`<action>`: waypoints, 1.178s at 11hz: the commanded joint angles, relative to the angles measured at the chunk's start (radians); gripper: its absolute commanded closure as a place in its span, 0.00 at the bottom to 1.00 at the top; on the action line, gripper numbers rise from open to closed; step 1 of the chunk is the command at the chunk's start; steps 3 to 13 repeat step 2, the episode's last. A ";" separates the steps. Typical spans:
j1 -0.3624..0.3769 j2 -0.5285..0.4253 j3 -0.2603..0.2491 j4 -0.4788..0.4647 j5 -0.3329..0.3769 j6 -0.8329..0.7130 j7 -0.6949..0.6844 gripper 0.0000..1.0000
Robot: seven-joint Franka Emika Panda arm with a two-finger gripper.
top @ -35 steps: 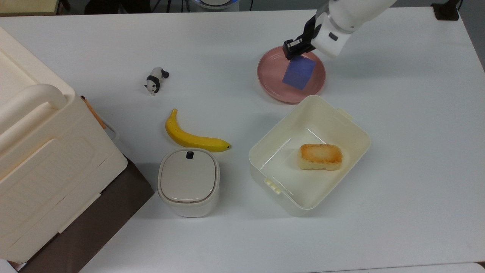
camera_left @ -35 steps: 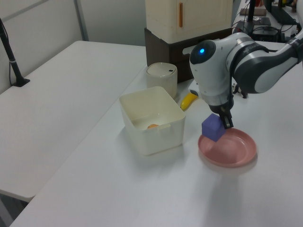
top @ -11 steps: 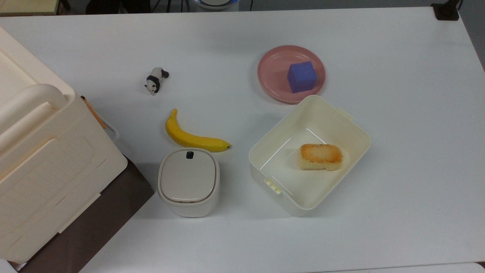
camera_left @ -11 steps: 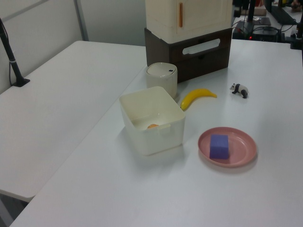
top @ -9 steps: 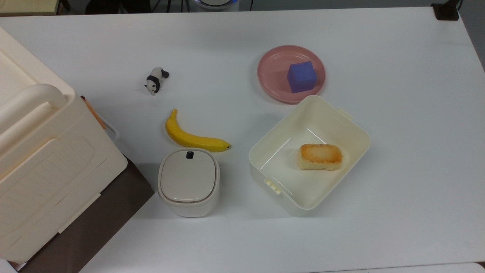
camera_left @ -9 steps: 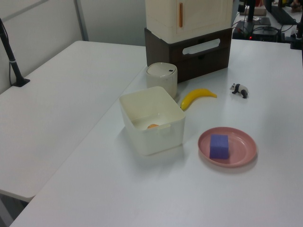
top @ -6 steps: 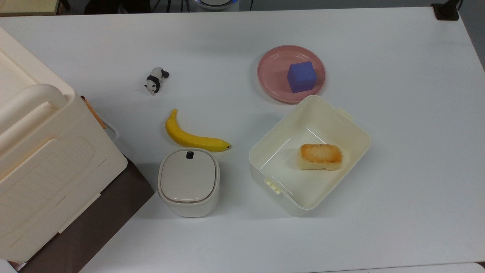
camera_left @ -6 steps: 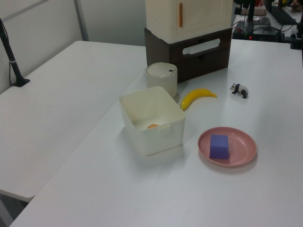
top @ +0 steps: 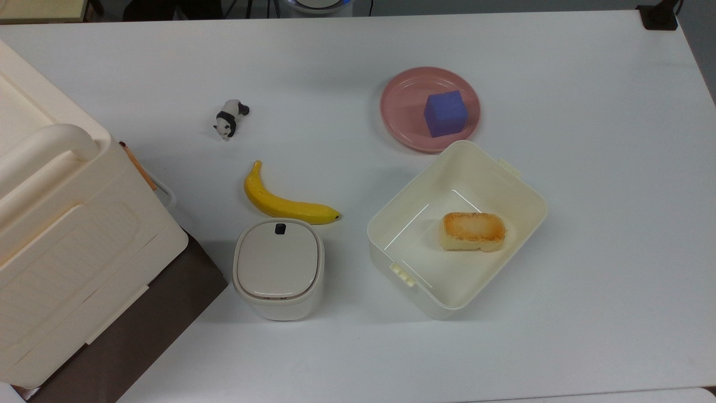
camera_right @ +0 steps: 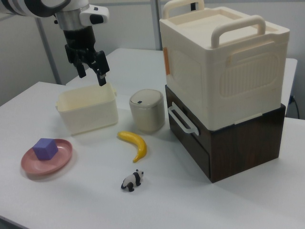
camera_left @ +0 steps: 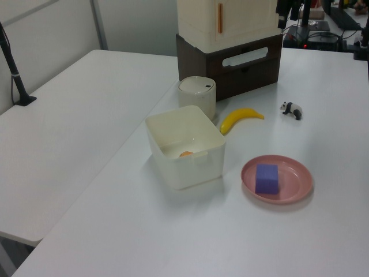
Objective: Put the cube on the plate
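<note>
Cube resting on the plate, task apparently done.

The cube (top: 446,113) sat flat inside the plate (top: 403,106), toward the top view's right, beside the cream tub (top: 526,193); the gripper (camera_right: 90,71) hung high above, fingers spread and empty, evidently clear after release.

A white tabletop (top: 587,168) carries everything. The pink plate (top: 404,106) rests near the far edge in the top view, just beside a corner of the cream rectangular tub (top: 520,184), which sits toward the middle. A banana (top: 282,205) lies between a small panda figure (top: 229,118) and a rounded cream lidded bin (top: 278,268), the banana's end close to the bin. At the top view's left edge stands a dark brown drawer unit (camera_right: 238,138), next to the bin.
</note>
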 commanded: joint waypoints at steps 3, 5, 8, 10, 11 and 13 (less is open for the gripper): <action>-0.001 -0.012 -0.004 -0.013 0.020 0.016 -0.016 0.00; -0.001 -0.012 -0.004 -0.013 0.020 0.016 -0.016 0.00; -0.001 -0.012 -0.004 -0.013 0.020 0.016 -0.016 0.00; -0.001 -0.012 -0.004 -0.013 0.020 0.016 -0.016 0.00; -0.001 -0.012 -0.004 -0.013 0.020 0.016 -0.016 0.00; -0.001 -0.012 -0.004 -0.013 0.020 0.016 -0.016 0.00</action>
